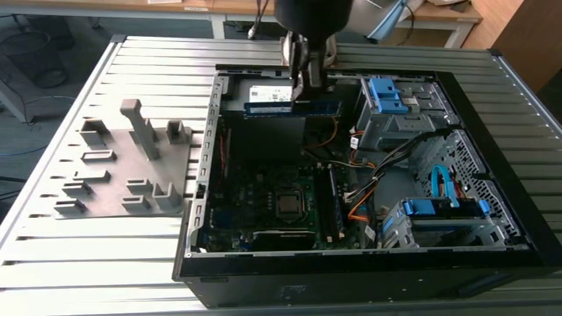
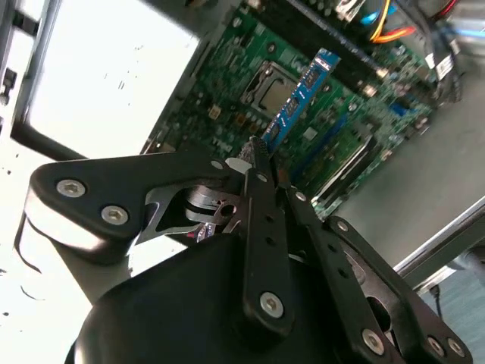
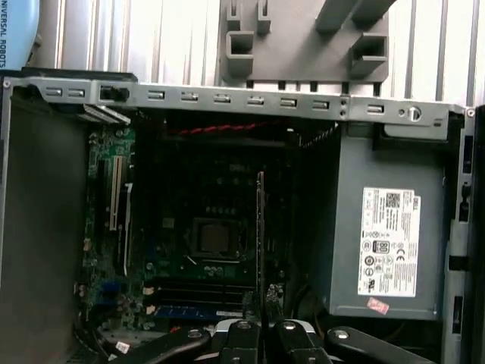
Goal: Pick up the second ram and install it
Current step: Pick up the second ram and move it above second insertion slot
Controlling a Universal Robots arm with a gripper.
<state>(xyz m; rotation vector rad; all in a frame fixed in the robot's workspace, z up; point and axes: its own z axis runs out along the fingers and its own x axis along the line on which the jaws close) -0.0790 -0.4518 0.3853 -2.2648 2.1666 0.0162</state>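
The table (image 1: 88,283) was of ribbed metal, pale grey and shiny. The fixture (image 1: 110,176) on it looked like grey plastic, dull and smooth. The computer case (image 1: 351,283) had a black, slightly shiny outer side and bare grey sheet metal inside. Its drive brackets (image 1: 387,96) were of bright blue plastic. The gripper (image 2: 254,150) was matt black with shiny metal screws. The second ram (image 2: 297,97) carried a glossy blue-and-white label. The power supply (image 3: 386,250) was dull grey metal with a white paper label.
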